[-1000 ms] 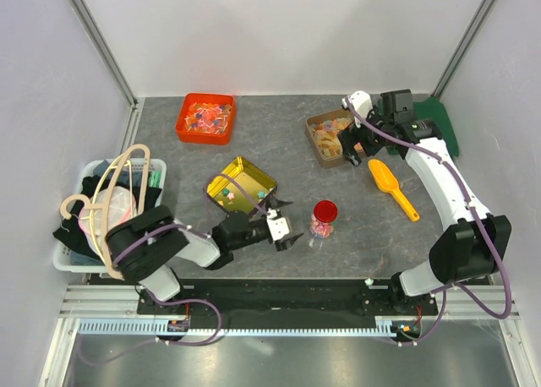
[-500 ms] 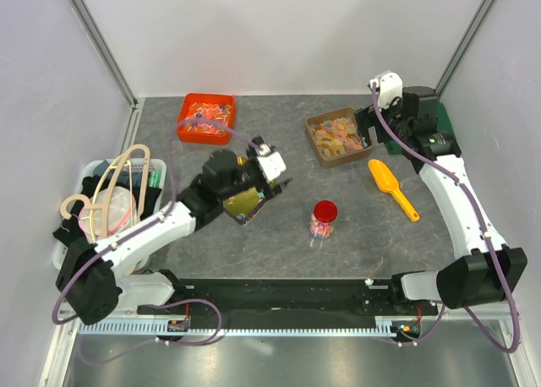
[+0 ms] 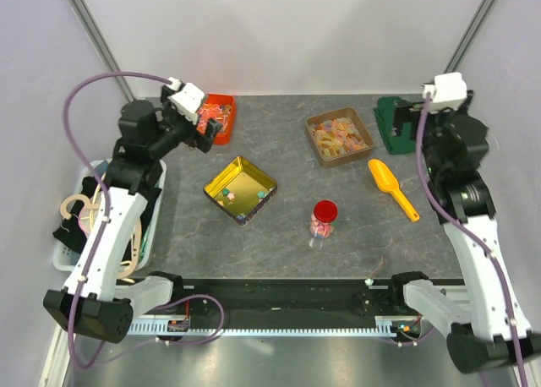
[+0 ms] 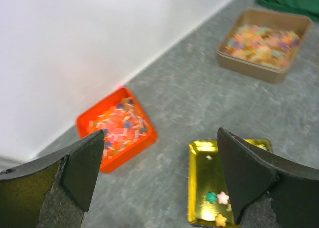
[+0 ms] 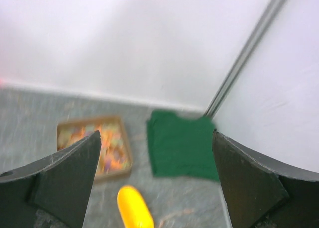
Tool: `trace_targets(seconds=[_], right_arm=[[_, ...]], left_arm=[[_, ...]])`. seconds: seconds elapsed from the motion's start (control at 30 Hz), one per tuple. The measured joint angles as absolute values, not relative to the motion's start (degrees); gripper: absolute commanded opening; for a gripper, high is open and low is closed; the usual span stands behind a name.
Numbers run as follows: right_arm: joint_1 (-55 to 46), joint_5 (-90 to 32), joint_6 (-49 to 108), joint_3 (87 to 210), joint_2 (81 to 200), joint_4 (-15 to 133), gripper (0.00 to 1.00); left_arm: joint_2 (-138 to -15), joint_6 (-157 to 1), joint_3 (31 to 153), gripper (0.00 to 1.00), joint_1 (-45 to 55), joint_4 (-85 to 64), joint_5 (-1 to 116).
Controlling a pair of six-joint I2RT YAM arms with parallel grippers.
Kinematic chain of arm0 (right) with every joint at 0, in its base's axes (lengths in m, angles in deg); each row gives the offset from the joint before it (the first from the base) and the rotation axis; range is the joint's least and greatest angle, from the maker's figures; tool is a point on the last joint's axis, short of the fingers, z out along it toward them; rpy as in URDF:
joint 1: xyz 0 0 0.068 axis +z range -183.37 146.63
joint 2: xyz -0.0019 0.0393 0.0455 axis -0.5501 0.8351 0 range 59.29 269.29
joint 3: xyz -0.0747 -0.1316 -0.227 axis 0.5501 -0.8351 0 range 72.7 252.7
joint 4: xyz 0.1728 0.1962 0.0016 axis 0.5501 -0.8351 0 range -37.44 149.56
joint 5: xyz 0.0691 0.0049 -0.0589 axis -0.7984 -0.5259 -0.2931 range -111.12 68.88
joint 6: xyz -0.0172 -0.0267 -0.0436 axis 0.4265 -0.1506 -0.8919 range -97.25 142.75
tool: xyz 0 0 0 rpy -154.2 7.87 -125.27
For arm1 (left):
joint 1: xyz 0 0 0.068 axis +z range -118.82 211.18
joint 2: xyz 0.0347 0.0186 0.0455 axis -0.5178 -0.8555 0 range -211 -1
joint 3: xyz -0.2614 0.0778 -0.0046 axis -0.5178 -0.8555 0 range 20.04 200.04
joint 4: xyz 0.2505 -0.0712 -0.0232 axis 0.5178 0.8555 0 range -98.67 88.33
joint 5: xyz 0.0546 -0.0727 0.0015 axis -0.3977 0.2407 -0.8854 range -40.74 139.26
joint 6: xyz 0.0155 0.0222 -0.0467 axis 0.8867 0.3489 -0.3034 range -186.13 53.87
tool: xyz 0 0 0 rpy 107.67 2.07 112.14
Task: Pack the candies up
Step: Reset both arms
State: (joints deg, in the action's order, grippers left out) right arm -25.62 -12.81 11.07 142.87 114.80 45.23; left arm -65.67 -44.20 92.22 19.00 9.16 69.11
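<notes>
Above the table (image 3: pixel 355 235), left fingers (image 4: pixel 82 168) spread wide — empty, right fingers (image 5: pixel 65 178) equally wide, empty.

My left arm (image 3: pixel 108 226) rises from its base at the near left and reaches up to the far left, the wrist bent so that my left jaws point to the right. My right arm (image 3: pixel 473 226) stands tall along the right side, its wrist at the far right, my right jaws pointing about level and away. Both pairs gape wide, nothing between them; my dark fingers (image 4: pixel 75 173) frame each wrist view's lower corners.
</notes>
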Motion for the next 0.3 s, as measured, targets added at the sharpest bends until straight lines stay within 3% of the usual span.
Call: trace_targets(seconds=[0.3], right_arm=[[-25.41,-6.8,10.98,141.88,106.15,53.16,0.98]], left_arm=[[-62.89,-48.11,95.61,0.99,24.72,10.36,71.47]])
